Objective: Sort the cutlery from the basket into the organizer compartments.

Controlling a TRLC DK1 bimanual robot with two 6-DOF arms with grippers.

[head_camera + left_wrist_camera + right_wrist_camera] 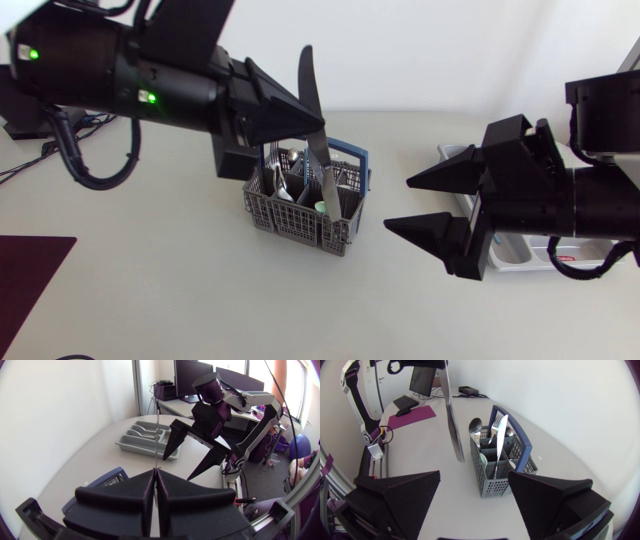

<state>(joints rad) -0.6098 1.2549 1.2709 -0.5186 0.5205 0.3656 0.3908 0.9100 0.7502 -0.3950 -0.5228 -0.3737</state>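
Steel knife [311, 85]: clamped upright in left claw [305, 118], hanging close by basket [290, 222].
Black right claw [398, 204]: fingers apart, empty, beside organizer [452, 152].
Grey basket: on bench [150, 280], holding cutlery [297, 186].

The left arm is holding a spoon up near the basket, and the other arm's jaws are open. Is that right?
Not quite. It is a knife, not a spoon. The head view shows the left arm's jaws shut on its long flat blade, near the basket. The rest is right: the right arm's jaws stand open.
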